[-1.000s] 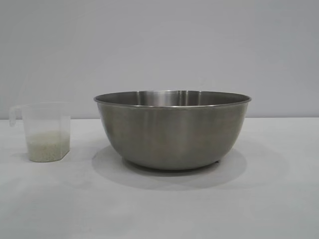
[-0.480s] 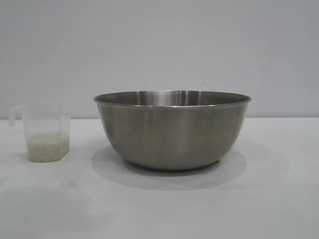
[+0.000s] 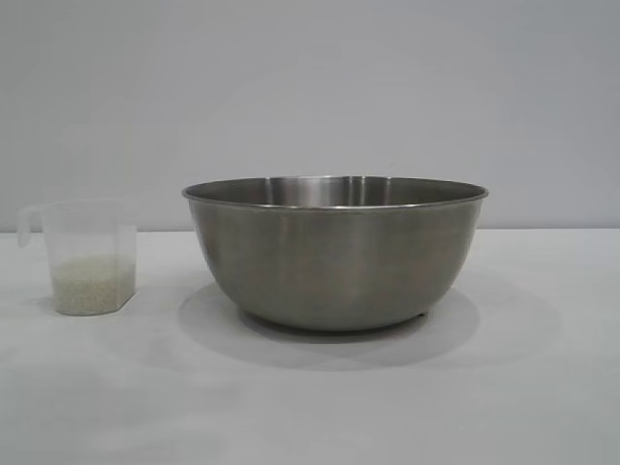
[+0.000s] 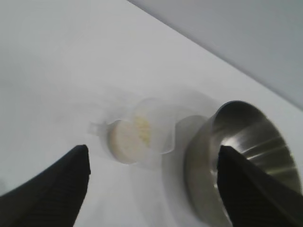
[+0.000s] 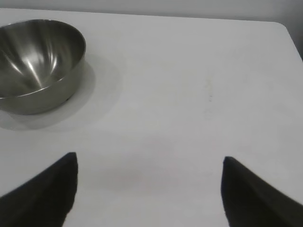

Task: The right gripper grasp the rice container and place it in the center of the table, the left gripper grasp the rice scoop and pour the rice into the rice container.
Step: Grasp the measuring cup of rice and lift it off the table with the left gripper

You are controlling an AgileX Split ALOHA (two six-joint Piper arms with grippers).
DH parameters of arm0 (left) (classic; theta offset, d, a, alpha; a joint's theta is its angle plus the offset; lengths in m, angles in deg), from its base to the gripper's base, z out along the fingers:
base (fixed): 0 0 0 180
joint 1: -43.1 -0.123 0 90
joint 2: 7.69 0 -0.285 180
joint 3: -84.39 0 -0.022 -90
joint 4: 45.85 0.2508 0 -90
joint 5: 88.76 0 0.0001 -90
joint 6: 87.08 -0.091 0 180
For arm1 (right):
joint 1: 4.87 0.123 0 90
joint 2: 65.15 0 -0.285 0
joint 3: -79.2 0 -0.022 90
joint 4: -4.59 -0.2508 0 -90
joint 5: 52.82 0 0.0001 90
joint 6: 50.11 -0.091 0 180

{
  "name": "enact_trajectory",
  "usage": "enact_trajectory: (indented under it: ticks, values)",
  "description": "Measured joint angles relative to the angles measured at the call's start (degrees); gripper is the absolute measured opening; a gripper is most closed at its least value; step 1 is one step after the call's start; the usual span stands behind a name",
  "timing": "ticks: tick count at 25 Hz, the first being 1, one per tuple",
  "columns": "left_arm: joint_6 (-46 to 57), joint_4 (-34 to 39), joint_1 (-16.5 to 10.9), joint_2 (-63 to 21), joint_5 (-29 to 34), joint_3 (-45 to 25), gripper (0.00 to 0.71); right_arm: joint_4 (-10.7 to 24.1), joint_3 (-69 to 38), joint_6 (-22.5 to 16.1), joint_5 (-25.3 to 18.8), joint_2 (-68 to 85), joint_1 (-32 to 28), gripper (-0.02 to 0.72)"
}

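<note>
Already the steel rice container (image 3: 334, 254) stood mid-table (image 3: 310, 407), so placing looked done. The rice scoop (image 3: 89, 257) (rice (image 3: 92, 286) inside) sat beside it, ungrasped; left gripper (image 4: 151, 189) and right gripper (image 5: 147, 189) gaped empty.

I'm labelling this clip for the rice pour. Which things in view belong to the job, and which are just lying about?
Job:
rice container
rice scoop
rice
table
left end effector, open
right end effector, open

Lying about:
nothing else shows, only the wall
</note>
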Motion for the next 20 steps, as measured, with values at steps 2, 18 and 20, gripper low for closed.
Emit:
enact_trajectory:
  ticks: [2,18,20]
  values:
    - [9.27,0.0,0.0,0.0,2.76,0.93,0.496,0.0,0.0,0.0,0.0,0.0,0.0,0.566]
    - [-5.66,9.23,0.13,0.29,54.75,10.93,0.496,0.0,0.0,0.0,0.0,0.0,0.0,0.566]
    - [-9.15,15.96,0.13,0.29,56.35,10.93,0.496,0.0,0.0,0.0,0.0,0.0,0.0,0.566]
